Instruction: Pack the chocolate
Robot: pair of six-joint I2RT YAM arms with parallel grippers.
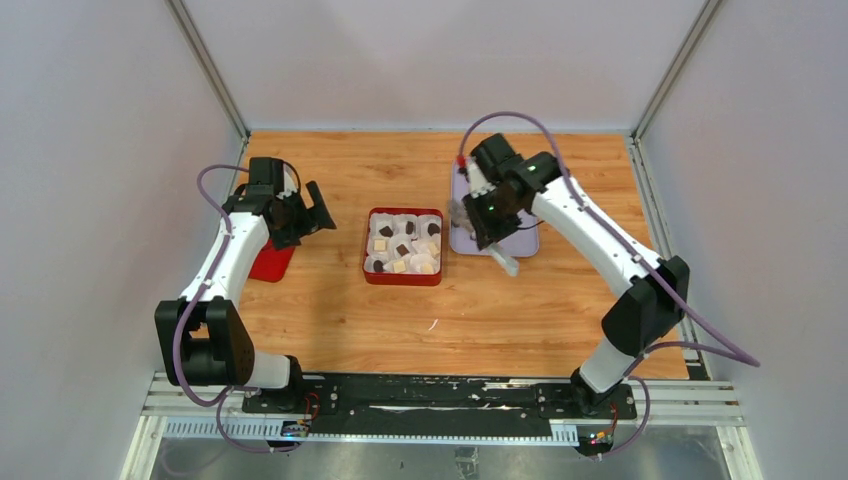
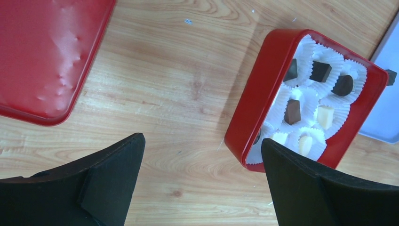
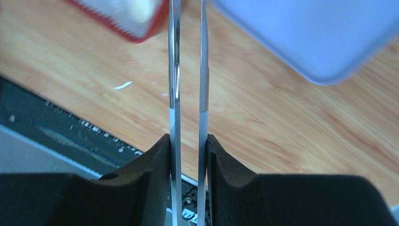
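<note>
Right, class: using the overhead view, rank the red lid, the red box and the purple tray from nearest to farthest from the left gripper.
1. Red lid, just below the left gripper, far left.
2. Red box, table centre.
3. Purple tray, right of the box.

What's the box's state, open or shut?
Open. The box shows its cups and chocolates from above, and the lid lies on the table, apart from it.
</note>
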